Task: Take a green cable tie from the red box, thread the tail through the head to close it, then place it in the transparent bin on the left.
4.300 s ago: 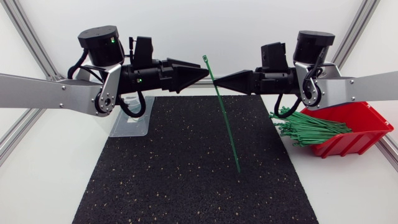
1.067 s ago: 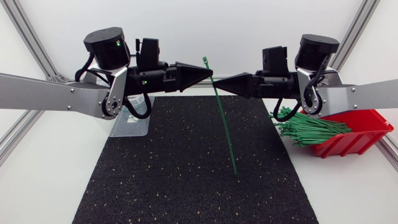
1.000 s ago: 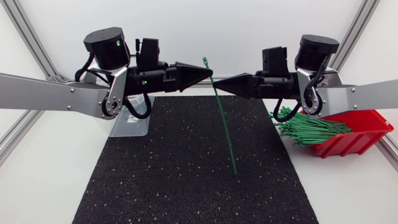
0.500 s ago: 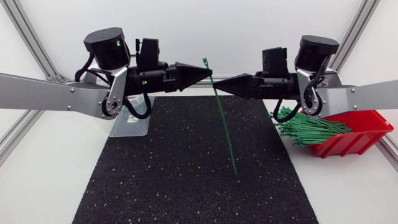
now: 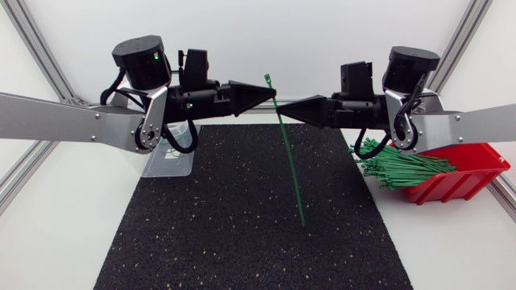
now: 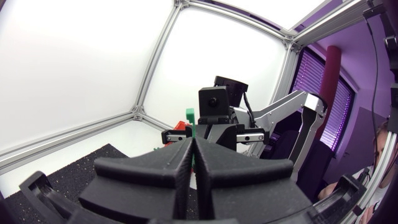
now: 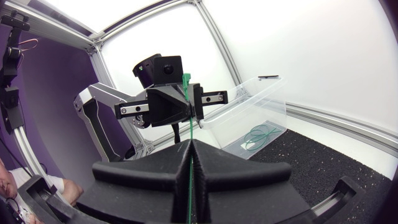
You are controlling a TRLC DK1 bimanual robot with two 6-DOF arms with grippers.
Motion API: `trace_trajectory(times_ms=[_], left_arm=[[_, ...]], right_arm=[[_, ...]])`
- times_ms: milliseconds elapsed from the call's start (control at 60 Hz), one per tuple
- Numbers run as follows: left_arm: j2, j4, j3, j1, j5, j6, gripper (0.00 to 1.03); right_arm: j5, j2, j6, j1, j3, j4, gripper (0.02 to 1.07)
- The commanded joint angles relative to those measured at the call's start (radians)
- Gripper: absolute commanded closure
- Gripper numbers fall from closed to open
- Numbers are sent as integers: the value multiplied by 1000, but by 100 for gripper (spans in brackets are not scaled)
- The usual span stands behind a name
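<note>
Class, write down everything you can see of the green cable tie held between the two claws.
The green cable tie is one thin, straight strip, plastic by its look, with a small square head at its upper end, not threaded. It hangs steeply, slightly slanted, over the black mat, tail end lowest. Just below the head the left claw and right claw pinch it from opposite sides. Whether the tail reaches the mat is unclear.

txt/labels/nums: none legible any view | head view: left arm [image 5: 72, 121], right arm [image 5: 468, 122], red box [image 5: 472, 165], no readable print | right wrist view: small dark mark on transparent bin [image 7: 249, 109] rim, too small to read
</note>
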State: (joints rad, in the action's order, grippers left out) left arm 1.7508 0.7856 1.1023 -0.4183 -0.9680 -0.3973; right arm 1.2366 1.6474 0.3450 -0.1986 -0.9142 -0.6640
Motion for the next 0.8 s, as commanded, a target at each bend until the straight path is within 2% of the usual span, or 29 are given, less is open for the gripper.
trace_trajectory(times_ms=[0, 50, 83, 133, 200, 250, 467, 583, 650, 700, 783], left_arm=[[13, 15, 37, 0, 8, -31, 100], [13, 12, 37, -2, 9, -32, 100], [12, 12, 37, 0, 9, -35, 100], [4, 9, 36, 0, 11, -37, 100], [-5, 0, 36, 1, 11, -40, 100], [-13, -11, 37, 6, 11, -41, 100], [-85, -132, 64, 46, -15, -25, 100], [-149, -310, 82, 65, -20, 84, 100], [-175, -433, 100, 75, -18, 161, 100], [-186, -483, 113, 84, -18, 181, 100], [-197, -511, 110, 96, -20, 184, 100]], right_arm=[[3, -18, 23, -21, 20, -16, 96], [-5, -21, 25, -19, 20, -14, 89], [-3, -23, 26, -19, 18, -14, 80], [-6, -28, 29, -19, 18, -13, 59], [-6, -43, 32, -19, 15, -6, 26], [-6, -60, 34, -10, 12, -3, 17], [69, -92, 34, 57, -38, 32, 16], [107, -75, 28, 105, -72, 44, 16], [123, -61, 14, 134, -87, 44, 21], [126, -52, 9, 153, -97, 46, 21], [127, -34, -5, 172, -106, 47, 21]])
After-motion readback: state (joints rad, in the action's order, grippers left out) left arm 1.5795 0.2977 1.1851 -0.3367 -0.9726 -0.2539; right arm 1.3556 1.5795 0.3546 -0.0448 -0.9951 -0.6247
